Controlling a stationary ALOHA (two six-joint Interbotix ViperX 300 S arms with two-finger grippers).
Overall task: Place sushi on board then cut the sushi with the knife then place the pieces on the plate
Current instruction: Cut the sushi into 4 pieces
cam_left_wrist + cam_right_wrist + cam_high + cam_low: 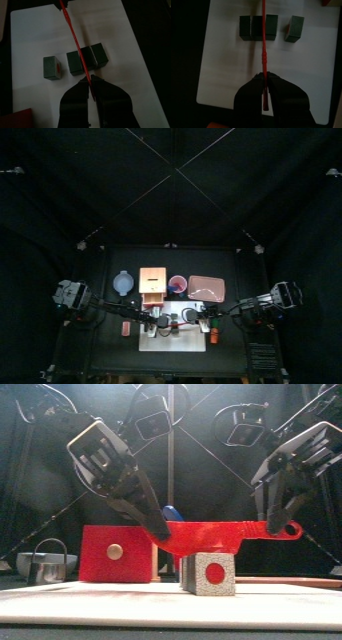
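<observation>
Currently both grippers are clamped on the red knife (214,536): the left gripper (163,534) pinches the blade end and the right gripper (278,524) the handle end. The blade hangs roughly level over the board (80,606), edge down. The sushi (250,26) stands toward the middle of the board, directly under the blade. The front view puts the edge just above its top, and contact cannot be confirmed. Wrist views show joined blocks beneath the blade and one piece (51,68) lying free just beside them. Whether the edge sits over a seam cannot be told. Risks noted: nothing pins the sushi, so an edge landing off a seam is likely to shove or topple the blocks rather than part them, and could knock the free piece toward the board's edge. Uneven descent of the two arms would tilt the blade, load one end and twist the knife in the jaws. The tray (207,286) lies on the table just beyond the board's back right corner. Plating is judged not yet begun.
</observation>
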